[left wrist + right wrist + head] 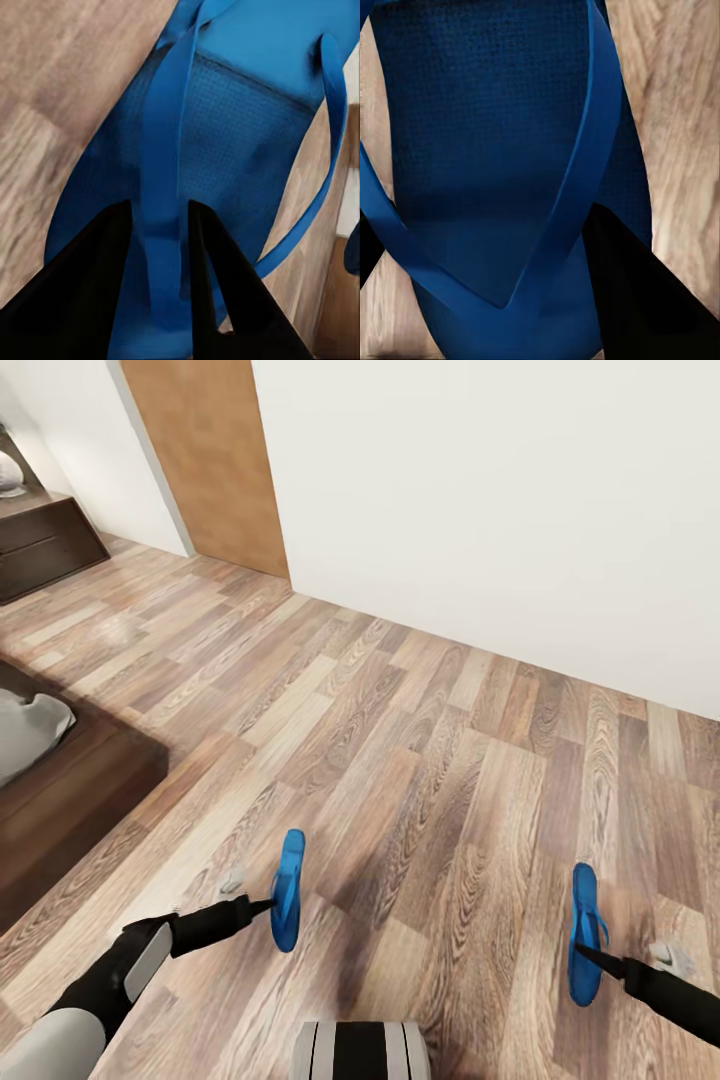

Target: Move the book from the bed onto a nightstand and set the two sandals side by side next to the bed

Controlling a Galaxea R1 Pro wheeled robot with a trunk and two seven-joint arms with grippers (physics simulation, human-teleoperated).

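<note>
**A:** Right — you've got one blue sandal in each hand. The left gripper point(262, 906) is pinched on a strap of the left sandal point(288, 901); in the left wrist view both fingers point(90, 289) sit either side of that strap. The right gripper point(590, 954) looks clamped on the right sandal point(584, 945) too, though in its wrist view I only make out one finger point(649, 296) clearly beside the strap.

**B:** Where do they go?

**A:** Beside the bed point(75, 800), which shows at your left in the head view, its dark frame meeting the floor point(420, 740). Both sandals hang on edge above the planks, well apart from each other.

**B:** So what should I watch?

**A:** I'd turn toward the bed first, then bring your hands together — soles down, toes pointing the same way. Lower until each sole lies flat before you let go; a strap grip lets the sandal swing, so go slowly. The book isn't my concern at this step.
</note>
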